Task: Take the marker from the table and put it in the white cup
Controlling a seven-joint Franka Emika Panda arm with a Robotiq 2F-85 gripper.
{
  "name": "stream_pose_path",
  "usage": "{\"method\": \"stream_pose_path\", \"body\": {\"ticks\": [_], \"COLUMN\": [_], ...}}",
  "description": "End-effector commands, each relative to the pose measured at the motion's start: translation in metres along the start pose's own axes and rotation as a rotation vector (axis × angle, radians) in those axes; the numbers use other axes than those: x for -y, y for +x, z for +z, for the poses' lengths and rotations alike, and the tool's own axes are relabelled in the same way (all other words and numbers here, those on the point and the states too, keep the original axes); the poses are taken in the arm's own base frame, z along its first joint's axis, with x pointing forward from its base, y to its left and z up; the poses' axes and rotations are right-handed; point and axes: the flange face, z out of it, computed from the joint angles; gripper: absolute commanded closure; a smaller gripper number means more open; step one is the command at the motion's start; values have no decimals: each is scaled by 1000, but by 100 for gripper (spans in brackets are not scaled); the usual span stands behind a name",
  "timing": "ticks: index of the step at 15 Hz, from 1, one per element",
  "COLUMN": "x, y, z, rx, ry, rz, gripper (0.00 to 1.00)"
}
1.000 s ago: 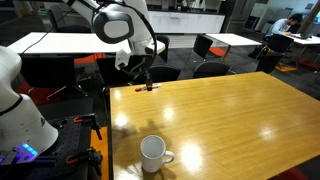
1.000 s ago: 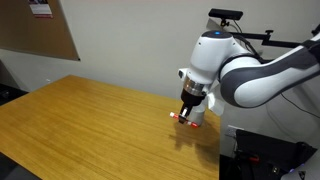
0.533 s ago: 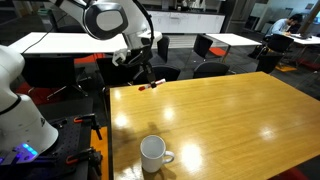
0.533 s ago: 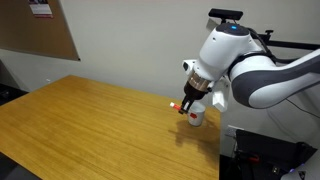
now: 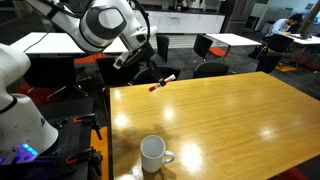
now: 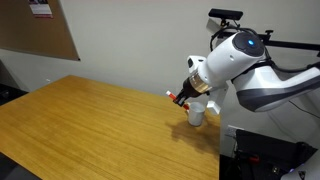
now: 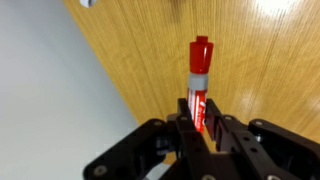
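Observation:
My gripper [image 5: 154, 79] is shut on the marker [image 5: 163, 81] and holds it in the air above the far left corner of the table [image 5: 220, 120]. The marker is red with a whitish end and sticks out sideways from the jaws. In the wrist view the marker [image 7: 199, 80] stands clamped between my fingers [image 7: 183, 122], with the wood below it. The white cup [image 5: 152, 153] stands upright near the table's front edge, handle to the right. In the other exterior view my gripper [image 6: 184, 97] holds the marker [image 6: 175, 98] just above and beside the cup [image 6: 197, 114].
A white robot base [image 5: 20, 100] stands left of the table. Black chairs [image 5: 210, 45] and white tables [image 5: 60, 42] are behind the far edge. A wall with a corkboard [image 6: 40, 30] runs along one side of the table.
My gripper has raised the marker a little higher and tilted, swinging it up and to the side. The cup has not moved.

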Motion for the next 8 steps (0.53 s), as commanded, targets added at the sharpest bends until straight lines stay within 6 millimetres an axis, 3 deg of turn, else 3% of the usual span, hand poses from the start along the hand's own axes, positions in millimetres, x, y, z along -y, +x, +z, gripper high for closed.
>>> {"method": "stream_pose_path", "body": {"ticks": [1, 8], "x": [-6, -11], "y": [1, 14], "z": [-6, -19], "rx": [-94, -282], "ry": [-67, -199], "rz": [74, 329], "gripper": [95, 95]}}
